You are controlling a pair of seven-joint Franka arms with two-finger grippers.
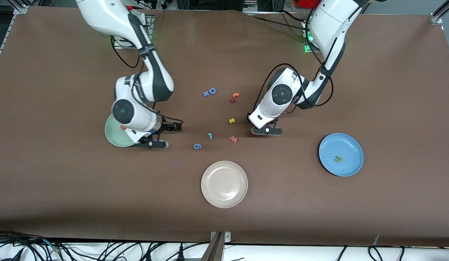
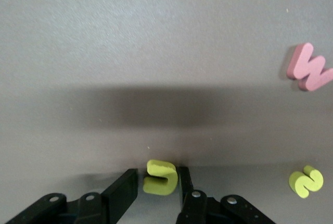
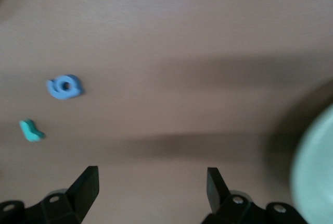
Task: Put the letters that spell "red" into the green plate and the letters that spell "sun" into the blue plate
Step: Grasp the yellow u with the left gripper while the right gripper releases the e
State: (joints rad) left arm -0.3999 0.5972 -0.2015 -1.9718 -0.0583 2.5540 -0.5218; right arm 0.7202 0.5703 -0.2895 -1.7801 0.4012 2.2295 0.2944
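- Front view: we find the left gripper [image 1: 267, 130] low over the table, close beside the pink w [image 1: 233, 139] and the yellow s [image 1: 231, 120]. From here we cannot read what sits between its fingers.
- Front view: the right gripper [image 1: 163, 136] hangs just off the rim of the green plate [image 1: 114, 137], on the side toward the blue 6 [image 1: 197, 146] and the teal r [image 1: 210, 135]. The orange e [image 1: 123, 127] already lies in that plate, part hidden by the arm. We judge this gripper has let go of its load and is free for the r.
- Front view: the blue plate [image 1: 341, 154] holds 1 green s [image 1: 339, 158]; it lies toward the left arm's end of the table, well apart from the left gripper. The beige plate [image 1: 224, 184], the blue D [image 1: 211, 91] and the red-orange pair [image 1: 234, 97] take no part.
- Left wrist view: the 2 fingers [image 2: 122, 190] close around an olive-green n [image 2: 161, 177], touching or nearly touching its flanks. We judge the grip narrow because the letter is small; a lift toward the blue plate would follow.
- Left wrist view: the s and w lie clear of the fingers, so neither should be dragged.
- Right wrist view: the fingers [image 3: 86, 185] stand wide apart and empty, with the green plate at the frame edge and the 6 and r ahead.
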